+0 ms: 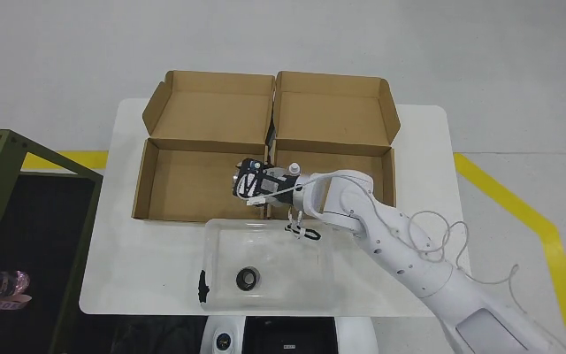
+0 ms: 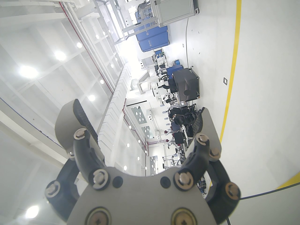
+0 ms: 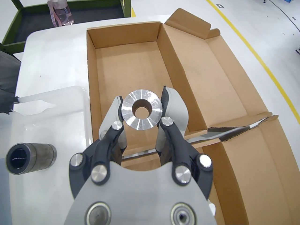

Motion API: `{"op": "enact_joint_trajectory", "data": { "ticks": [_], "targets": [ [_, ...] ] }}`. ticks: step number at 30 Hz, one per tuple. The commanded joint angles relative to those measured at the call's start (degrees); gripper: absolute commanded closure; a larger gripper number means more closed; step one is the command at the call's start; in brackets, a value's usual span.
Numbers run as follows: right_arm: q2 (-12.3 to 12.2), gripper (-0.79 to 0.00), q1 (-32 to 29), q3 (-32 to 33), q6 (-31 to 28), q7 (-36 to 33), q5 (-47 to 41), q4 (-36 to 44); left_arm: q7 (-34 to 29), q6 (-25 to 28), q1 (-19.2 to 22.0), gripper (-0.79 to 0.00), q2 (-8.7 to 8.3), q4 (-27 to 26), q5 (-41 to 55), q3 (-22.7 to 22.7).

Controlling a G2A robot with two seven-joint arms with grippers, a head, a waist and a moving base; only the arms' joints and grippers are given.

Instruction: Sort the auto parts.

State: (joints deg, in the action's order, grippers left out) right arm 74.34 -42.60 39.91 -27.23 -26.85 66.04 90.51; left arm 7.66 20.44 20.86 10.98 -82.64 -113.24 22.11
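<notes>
My right gripper is shut on a silver metal ring with a round centre hole, gripped by its rim. It hangs over the near end of the left cardboard box, whose floor is bare. From above, that gripper sits at the right side of the left box. A dark cylindrical bushing lies in the clear plastic bin, also seen as the bushing from above. My left gripper is open, holds nothing and points up at the room.
A second open cardboard box stands right of the first, lids folded back. The clear bin sits at the table's front; a small black part lies at its left edge. A green cart with a pink bottle stands to the left.
</notes>
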Motion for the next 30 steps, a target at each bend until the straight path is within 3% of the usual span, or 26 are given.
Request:
{"op": "enact_joint_trajectory", "data": {
  "ticks": [1,27,30],
  "targets": [
    [0.63,0.000,1.28,-1.00,0.62,-0.61,0.30,-1.83,0.00,0.00,0.00,-0.785,0.00,0.00,0.00,0.00],
    [8.91,0.000,11.20,-10.23,4.61,-5.93,2.88,-19.88,0.00,0.00,0.00,-0.785,0.00,0.00,0.00,0.00],
    [9.60,-0.052,11.63,-10.65,4.71,-6.33,3.51,-20.89,0.00,0.00,0.00,-0.785,0.00,0.00,0.00,0.00]
  ]
}}
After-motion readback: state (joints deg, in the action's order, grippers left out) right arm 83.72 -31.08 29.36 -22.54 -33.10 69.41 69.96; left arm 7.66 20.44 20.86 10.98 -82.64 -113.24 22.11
